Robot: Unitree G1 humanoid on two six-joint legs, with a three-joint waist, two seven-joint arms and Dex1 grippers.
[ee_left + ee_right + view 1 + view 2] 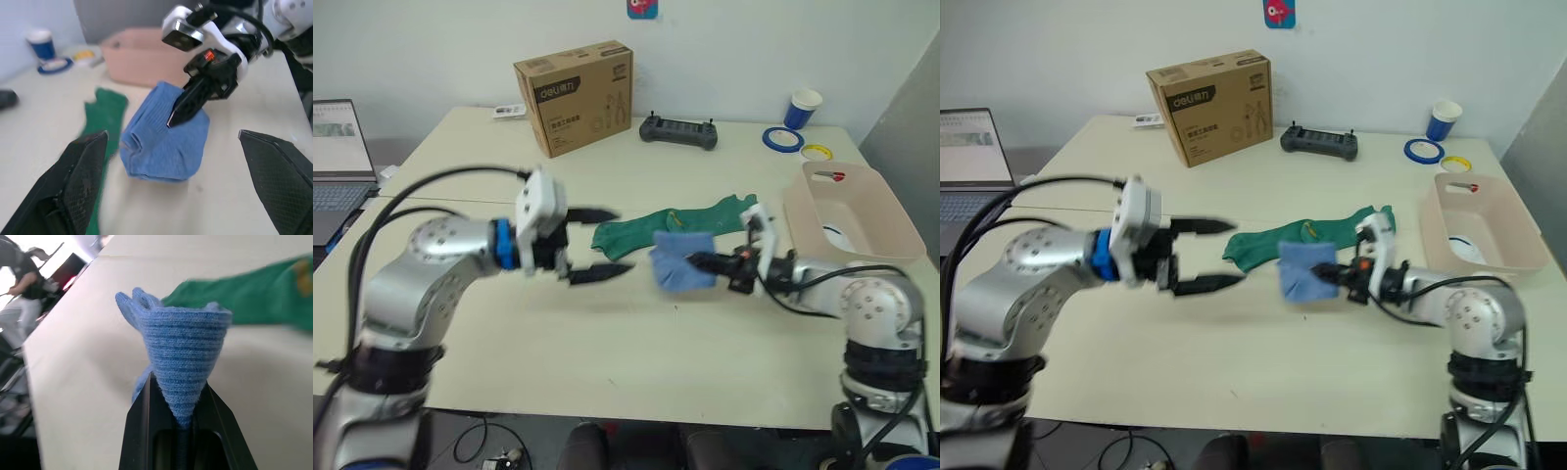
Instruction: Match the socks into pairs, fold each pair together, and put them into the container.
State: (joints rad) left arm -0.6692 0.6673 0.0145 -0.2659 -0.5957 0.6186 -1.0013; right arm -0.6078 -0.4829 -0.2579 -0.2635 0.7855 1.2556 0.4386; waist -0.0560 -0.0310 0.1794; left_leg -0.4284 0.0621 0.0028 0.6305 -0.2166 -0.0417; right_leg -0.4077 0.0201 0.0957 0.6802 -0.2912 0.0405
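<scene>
A folded light blue sock bundle [680, 260] hangs just above the table, pinched in my right gripper [700, 260], which is shut on it. In the right wrist view the blue fabric [183, 352] is wedged between the two black fingers. Dark green socks [675, 222] lie flat on the table right behind the blue bundle. My left gripper [607, 243] is open to the left of the bundle, fingers spread wide and pointing at it, not touching. The pale pink container [847, 213] stands at the right table edge, with something white inside it.
A brown cardboard box [576, 95] stands at the back, a black controller [678, 130] beside it. A blue cup [802, 109] and tape rolls [783, 139] sit at the back right. A laptop [337, 157] is at the far left.
</scene>
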